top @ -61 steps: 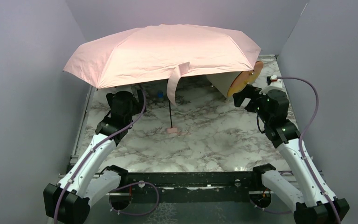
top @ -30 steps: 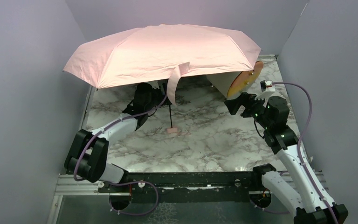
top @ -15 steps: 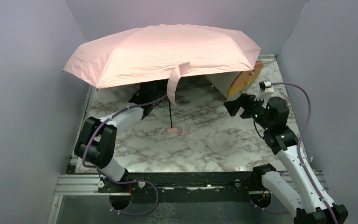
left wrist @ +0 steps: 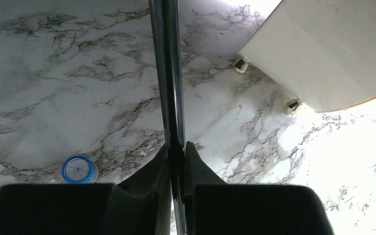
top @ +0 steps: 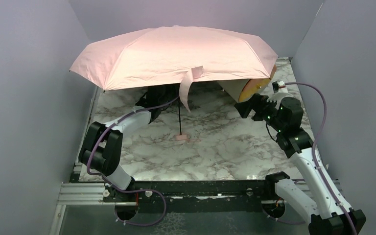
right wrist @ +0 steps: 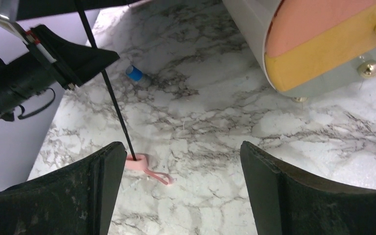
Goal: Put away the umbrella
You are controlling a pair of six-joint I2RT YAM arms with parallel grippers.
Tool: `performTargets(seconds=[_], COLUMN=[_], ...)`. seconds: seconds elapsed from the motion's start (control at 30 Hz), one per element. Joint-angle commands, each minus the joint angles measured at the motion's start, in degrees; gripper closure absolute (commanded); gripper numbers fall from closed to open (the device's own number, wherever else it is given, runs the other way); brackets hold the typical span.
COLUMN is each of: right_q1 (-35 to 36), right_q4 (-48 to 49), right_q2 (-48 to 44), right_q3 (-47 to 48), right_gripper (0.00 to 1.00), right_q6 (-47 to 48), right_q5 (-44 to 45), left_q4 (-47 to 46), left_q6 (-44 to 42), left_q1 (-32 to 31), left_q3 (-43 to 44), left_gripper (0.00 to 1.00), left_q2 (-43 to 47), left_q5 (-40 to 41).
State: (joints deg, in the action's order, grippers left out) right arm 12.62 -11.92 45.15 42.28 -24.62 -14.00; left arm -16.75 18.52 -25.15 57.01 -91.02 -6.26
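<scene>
Since half a second ago the left claw (left wrist: 176, 152) has closed onto the thin black shaft (left wrist: 169, 73) of the umbrella (top: 176, 54), pinching it from both sides. The canopy has tipped slightly to the right and covers more of the cream drum (right wrist: 323, 44). The right claw (right wrist: 181, 147) gapes wide, holding nothing. The umbrella stands open, pale pink, its handle (right wrist: 138, 161) resting on the marble worktop (top: 225, 142), its strap (top: 186, 93) dangling from the front edge.

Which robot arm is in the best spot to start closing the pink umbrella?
Left. The left gripper pinches the umbrella by its black shaft. The right gripper hangs open near the drum, holding nothing.
</scene>
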Motion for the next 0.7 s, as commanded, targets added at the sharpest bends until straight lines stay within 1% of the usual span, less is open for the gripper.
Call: performTargets(seconds=[0.0, 0.17, 0.27, 0.37, 0.5, 0.6, 0.67], right_q1=[-0.39, -0.4, -0.41, -0.39, -0.41, -0.38, -0.4], right_q4=[0.27, -0.17, -0.24, 1.07, 4.41, 5.24, 5.13], right_q2=[1.9, 4.23, 4.85, 5.09, 5.28, 5.38, 5.32], right_q3=[4.54, 7.9, 10.46, 11.81, 11.81, 12.11, 12.65], right_gripper=[0.08, 0.08, 0.08, 0.08, 0.09, 0.09, 0.09], right_q6=[-1.43, -0.6, 0.56, 0.18, -2.61, -3.15, -3.01], right_q5=[-0.2, -2.75, -3.28, -4.41, -7.3, -9.23, -8.76], left_q4=[4.43, 9.28, 11.63, 11.68, 12.26, 10.53, 9.1], left_q6=[-5.21, -7.75, -7.22, -4.41, 0.44, 4.33, 6.63], left_q1=[-0.03, 0.0, 0.01, 0.01, 0.01, 0.0, 0.01], left_q3=[3.11, 7.57, 10.96, 13.97, 18.03, 19.23, 19.63], left_gripper=[1.0, 1.0, 1.0, 1.0, 1.0, 1.0, 1.0], left_q2=[3.26, 5.97, 6.81, 7.13, 6.41, 6.59, 6.96], left_q5=[-2.85, -5.17, -6.46, -8.22, -11.35, -13.92, -15.18])
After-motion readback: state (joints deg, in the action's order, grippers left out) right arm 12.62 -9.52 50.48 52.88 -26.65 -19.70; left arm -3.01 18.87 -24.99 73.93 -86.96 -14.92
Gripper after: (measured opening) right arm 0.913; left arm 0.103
